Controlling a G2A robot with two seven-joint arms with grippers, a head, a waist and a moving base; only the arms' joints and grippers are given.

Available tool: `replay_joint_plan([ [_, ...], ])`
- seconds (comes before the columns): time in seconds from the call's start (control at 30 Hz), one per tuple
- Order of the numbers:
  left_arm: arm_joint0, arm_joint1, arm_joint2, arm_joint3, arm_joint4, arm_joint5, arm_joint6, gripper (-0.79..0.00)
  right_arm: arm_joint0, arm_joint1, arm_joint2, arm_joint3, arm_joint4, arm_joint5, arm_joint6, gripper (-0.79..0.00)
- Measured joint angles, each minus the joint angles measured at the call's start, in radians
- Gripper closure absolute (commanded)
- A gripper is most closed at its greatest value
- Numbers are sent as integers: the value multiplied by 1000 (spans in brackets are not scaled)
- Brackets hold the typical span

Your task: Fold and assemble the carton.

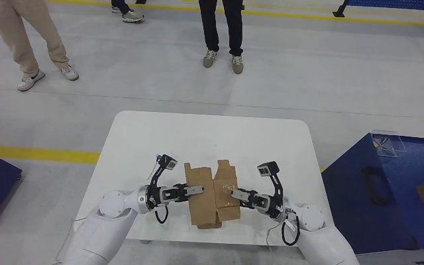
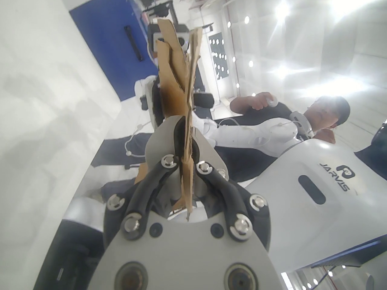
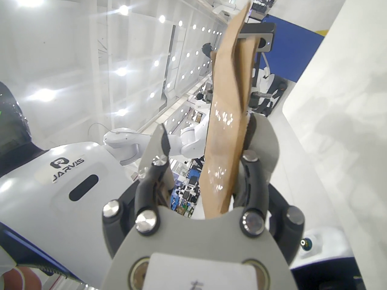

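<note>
Flat brown cardboard carton point(image 1: 211, 199) spans between both hands: left hand point(image 1: 197, 190) pinched tight on one side, right hand point(image 1: 234, 194) parted around the opposite side, not gripping.

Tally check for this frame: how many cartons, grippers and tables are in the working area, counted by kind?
carton: 1, flat brown cardboard
grippers: 2, the left gripper and the right gripper, one at each side of the carton
table: 1, white
Total: 4
</note>
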Motion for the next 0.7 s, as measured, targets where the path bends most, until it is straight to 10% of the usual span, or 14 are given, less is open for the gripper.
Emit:
replay_joint_plan([
  [0.3, 79, -55, 63, -21, -25, -312, 430, 0, -76, -9, 91, -54, -258, -277, -298, -785],
  [0.5, 47, -102, 173, 14, -169, -399, 477, 0, -88, -35, 63, -73, -462, -287, -493, -785],
  [0.6, 35, -114, 185, 27, -216, -399, 427, 0, -87, -42, 43, -78, -509, -286, -537, -409],
  [0.7, 33, -125, 189, 42, -237, -398, 388, 0, -86, -46, 21, -80, -493, -279, -547, -302],
])
